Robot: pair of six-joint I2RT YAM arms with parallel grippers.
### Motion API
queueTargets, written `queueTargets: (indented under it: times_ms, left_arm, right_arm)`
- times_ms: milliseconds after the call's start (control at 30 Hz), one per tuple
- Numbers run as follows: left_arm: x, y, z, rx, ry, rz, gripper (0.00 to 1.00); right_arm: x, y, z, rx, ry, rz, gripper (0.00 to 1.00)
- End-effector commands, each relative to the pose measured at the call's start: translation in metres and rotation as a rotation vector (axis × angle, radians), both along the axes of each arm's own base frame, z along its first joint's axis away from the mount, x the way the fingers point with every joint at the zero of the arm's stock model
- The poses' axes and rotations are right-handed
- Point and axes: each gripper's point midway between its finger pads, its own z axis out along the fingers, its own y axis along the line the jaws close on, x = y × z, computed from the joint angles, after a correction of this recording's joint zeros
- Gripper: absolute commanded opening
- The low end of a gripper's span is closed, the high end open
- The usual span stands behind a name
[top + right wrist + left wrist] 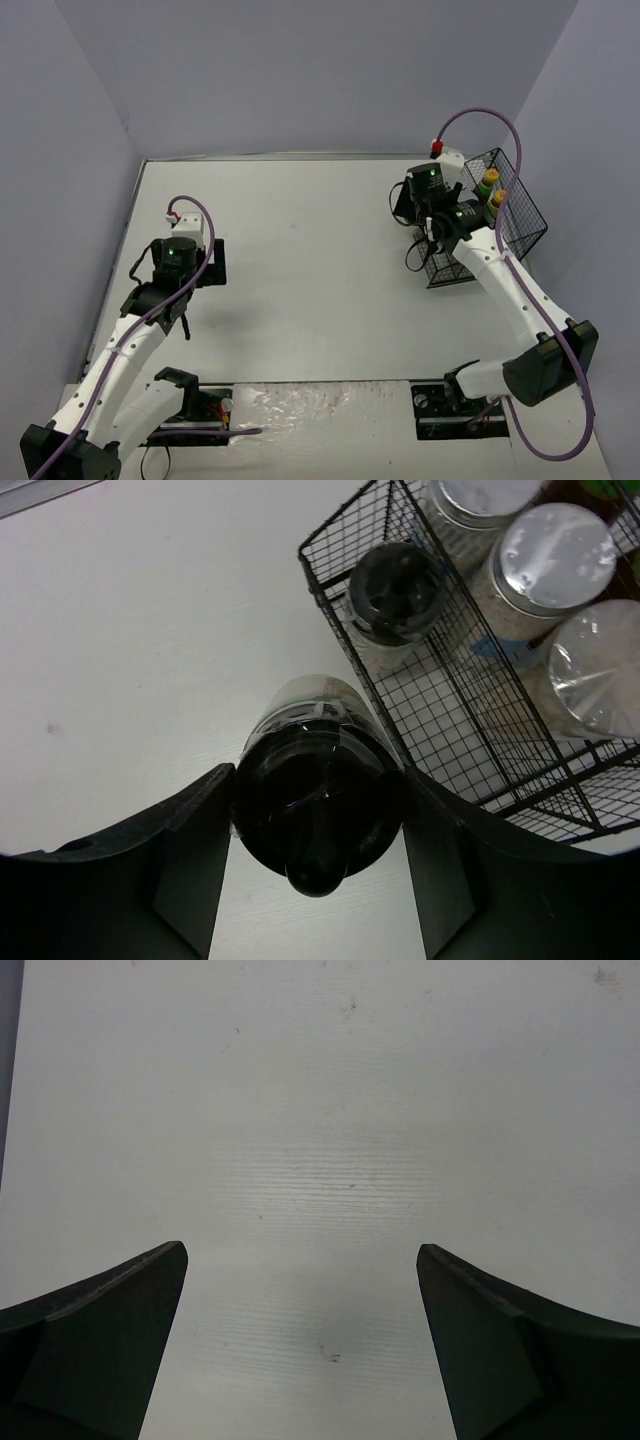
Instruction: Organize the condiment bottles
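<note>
— Where do we stand, starting at the left edge?

— Our left end effector (300, 1250) hangs over bare bench (320, 1110) near the left edge. Its fingers are spread wide with nothing between them. We judge it has no part in this step.

— And on the right?

— Our right end effector (318, 775) is pinching a black-lidded jar (315, 805) by its sides. The jar is just outside the left wall of the wire basket (450, 740), which sits by the right edge toward the far right corner. We cannot tell whether the jar touches the wire.

— What is in the basket?

— A second black-lidded jar (397, 588), three silver-lidded shakers (557, 550) and, seen from above, two yellow-capped bottles (489, 178).

— So we are on the last bottle?

— We think so: the step in hand is loading the held jar. Next we need to raise it over the rim and carry it across to the bare mesh beside its twin. Then we lower it upright and open up without nudging the neighbours.
</note>
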Motion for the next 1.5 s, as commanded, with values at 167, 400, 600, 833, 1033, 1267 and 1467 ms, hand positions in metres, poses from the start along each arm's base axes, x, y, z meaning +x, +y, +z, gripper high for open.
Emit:
queueTargets:
  times_ms: [167, 400, 600, 833, 1033, 1267, 1467]
  left_arm:
    - [0.011, -0.003, 0.024, -0.009, -0.096, -0.012, 0.97]
    - [0.01, -0.005, 0.025, -0.005, -0.1, -0.025, 0.97]
    - [0.01, -0.005, 0.025, 0.0, -0.101, -0.029, 0.97]
    - [0.01, -0.006, 0.025, 0.005, -0.104, -0.034, 0.97]
    - [0.009, -0.006, 0.024, 0.008, -0.099, -0.036, 0.97]
    - [0.009, -0.006, 0.025, 0.01, -0.102, -0.037, 0.97]
    - [0.009, -0.006, 0.025, 0.009, -0.103, -0.038, 0.97]
  right_arm:
    - [-0.001, -0.064, 0.028, 0.076, -0.107, -0.319, 0.0]
    - [-0.002, -0.087, 0.012, 0.068, -0.073, -0.389, 0.0]
    - [-0.004, -0.095, -0.014, 0.053, -0.02, -0.437, 0.0]
    - [0.001, -0.099, -0.042, 0.033, 0.038, -0.481, 0.0]
    - [0.008, -0.091, -0.071, 0.039, 0.11, -0.474, 0.12]
    - [0.01, -0.089, -0.086, 0.043, 0.137, -0.482, 0.51]
    - [0.01, -0.085, -0.089, 0.049, 0.153, -0.455, 0.75]
